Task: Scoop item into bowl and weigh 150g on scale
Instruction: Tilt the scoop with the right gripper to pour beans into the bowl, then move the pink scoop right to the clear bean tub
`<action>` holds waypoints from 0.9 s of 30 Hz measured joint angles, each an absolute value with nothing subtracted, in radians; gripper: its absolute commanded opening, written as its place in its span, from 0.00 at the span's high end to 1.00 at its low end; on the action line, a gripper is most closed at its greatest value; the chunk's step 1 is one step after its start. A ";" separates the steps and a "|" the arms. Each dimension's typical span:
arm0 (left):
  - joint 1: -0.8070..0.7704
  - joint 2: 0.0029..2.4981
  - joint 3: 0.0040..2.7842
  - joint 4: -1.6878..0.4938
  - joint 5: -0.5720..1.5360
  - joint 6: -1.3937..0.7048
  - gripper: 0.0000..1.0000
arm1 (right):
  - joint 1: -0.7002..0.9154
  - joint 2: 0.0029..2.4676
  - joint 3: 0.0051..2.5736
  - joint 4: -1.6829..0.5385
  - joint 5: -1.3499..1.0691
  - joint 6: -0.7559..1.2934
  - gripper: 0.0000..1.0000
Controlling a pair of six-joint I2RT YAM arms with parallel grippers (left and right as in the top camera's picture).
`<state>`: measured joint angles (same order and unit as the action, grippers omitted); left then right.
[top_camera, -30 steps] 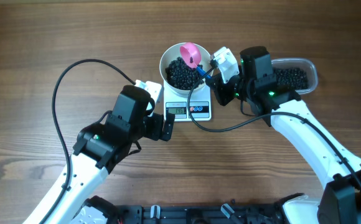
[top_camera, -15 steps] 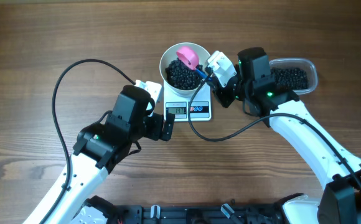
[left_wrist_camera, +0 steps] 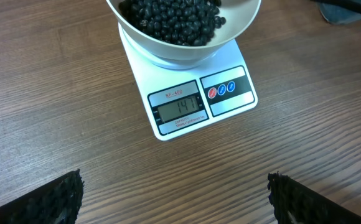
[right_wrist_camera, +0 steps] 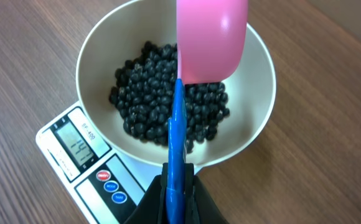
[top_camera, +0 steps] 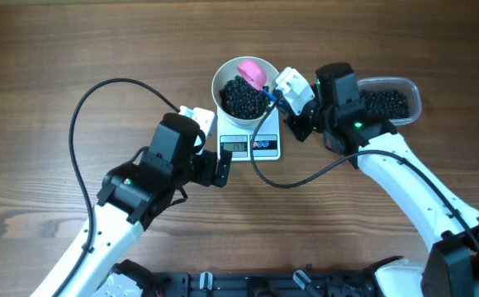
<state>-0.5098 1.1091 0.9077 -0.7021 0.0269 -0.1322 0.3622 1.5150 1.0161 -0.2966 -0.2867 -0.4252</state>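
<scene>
Because refills must stay in reach, the clear tub (top_camera: 416,97) sits far right, just beside the bowl (top_camera: 217,92). The bowl rests on the scale (top_camera: 252,147) for weighing; the display looks just short of target. Left gripper (left_wrist_camera: 179,199) hangs near, gaping, empty, out of the way. Right gripper (right_wrist_camera: 177,186) clamps the scoop (right_wrist_camera: 210,43) by its blue handle, pink cup over the bowl's beads (right_wrist_camera: 162,106), likely for topping up.

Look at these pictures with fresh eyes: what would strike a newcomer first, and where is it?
The bright, blue-handled pink scoop stands out most, held by the right pincer above a white bowl of black beans. The bowl sits on a small white scale near the middle of the wooden table. The left pincer hangs wide open close to the scale's display.
</scene>
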 measured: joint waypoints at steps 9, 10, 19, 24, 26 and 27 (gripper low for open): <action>-0.510 1.109 0.908 -0.702 0.027 -0.132 0.00 | 0.376 1.515 1.016 -0.290 -0.286 -0.426 0.96; -0.510 1.109 0.908 -0.702 0.027 -0.132 0.00 | 0.376 1.515 1.016 -0.287 -0.282 -0.426 0.96; -0.510 1.109 0.908 -0.702 0.027 -0.132 0.00 | 0.393 1.515 1.016 -0.290 -0.244 -0.495 0.96; -0.510 1.109 0.908 -0.702 0.027 -0.132 0.00 | 0.398 1.515 1.016 -0.282 -0.190 -0.523 0.96; -0.510 1.109 0.908 -0.702 0.027 -0.132 0.00 | 0.399 1.515 1.016 -0.282 -0.181 -0.525 0.96; -0.510 1.109 0.908 -0.702 0.027 -0.132 0.00 | 0.399 1.515 1.016 -0.280 -0.178 -0.521 0.96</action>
<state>-0.5098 1.1091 0.9077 -0.7021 0.0269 -0.1322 0.3988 1.5150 1.0161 -0.2802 -0.1783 -0.5213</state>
